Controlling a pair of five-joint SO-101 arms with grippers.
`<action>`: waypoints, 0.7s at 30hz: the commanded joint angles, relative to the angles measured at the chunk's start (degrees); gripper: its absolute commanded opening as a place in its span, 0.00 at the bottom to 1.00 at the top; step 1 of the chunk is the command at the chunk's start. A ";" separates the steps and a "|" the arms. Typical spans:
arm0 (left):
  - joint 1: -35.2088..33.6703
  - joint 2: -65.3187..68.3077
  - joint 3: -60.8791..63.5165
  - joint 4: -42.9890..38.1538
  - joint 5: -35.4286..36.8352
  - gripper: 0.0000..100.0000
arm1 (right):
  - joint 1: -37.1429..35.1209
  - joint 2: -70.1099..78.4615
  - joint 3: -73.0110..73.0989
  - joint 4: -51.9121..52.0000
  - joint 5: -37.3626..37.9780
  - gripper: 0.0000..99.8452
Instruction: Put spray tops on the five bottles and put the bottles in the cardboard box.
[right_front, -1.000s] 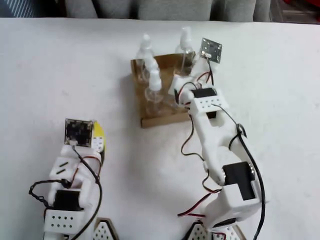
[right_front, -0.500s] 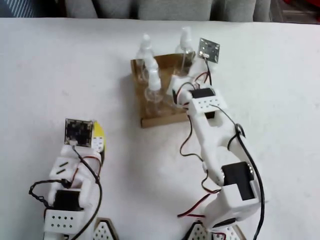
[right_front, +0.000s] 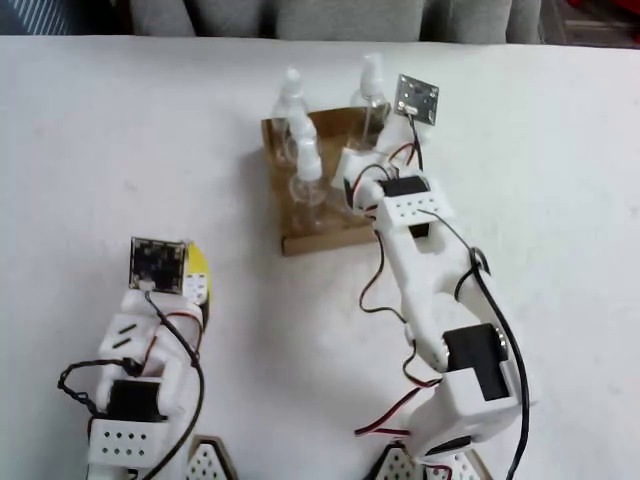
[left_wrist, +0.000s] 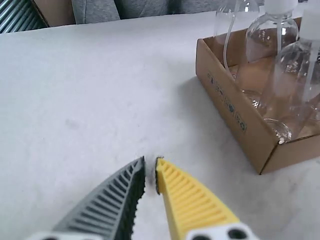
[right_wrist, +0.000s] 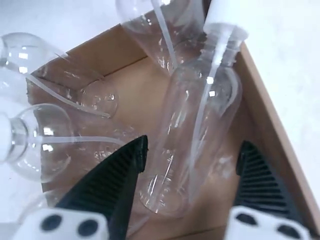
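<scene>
The cardboard box (right_front: 300, 238) sits mid-table with several clear bottles with white spray tops standing in it, such as one (right_front: 308, 172) near its middle and one (right_front: 291, 97) at its far corner. My right gripper (right_front: 352, 188) hangs over the box's right side. In the right wrist view it (right_wrist: 194, 147) is open, its black fingers on either side of a tilted bottle (right_wrist: 192, 120) inside the box (right_wrist: 145, 95). My left gripper (left_wrist: 150, 170) rests shut and empty on the table, short of the box (left_wrist: 235, 117), at the near left (right_front: 195, 283).
White tabletop all around the box. The right arm's body and wires (right_front: 440, 300) stretch from the near edge up to the box. Chairs stand beyond the far table edge.
The right gripper has shifted slightly leftward over the box. The left arm has not moved.
</scene>
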 joint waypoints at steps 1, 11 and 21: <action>-0.40 -0.31 -0.18 -1.85 -0.62 0.06 | -0.04 -2.15 -2.64 -1.19 -0.26 0.25; -0.40 -0.31 -0.18 -1.76 -0.62 0.06 | 0.13 -2.33 -2.64 -1.27 0.09 0.18; -0.40 -0.31 -0.18 -1.76 -0.62 0.06 | 0.13 -1.63 -2.64 -1.36 0.00 0.24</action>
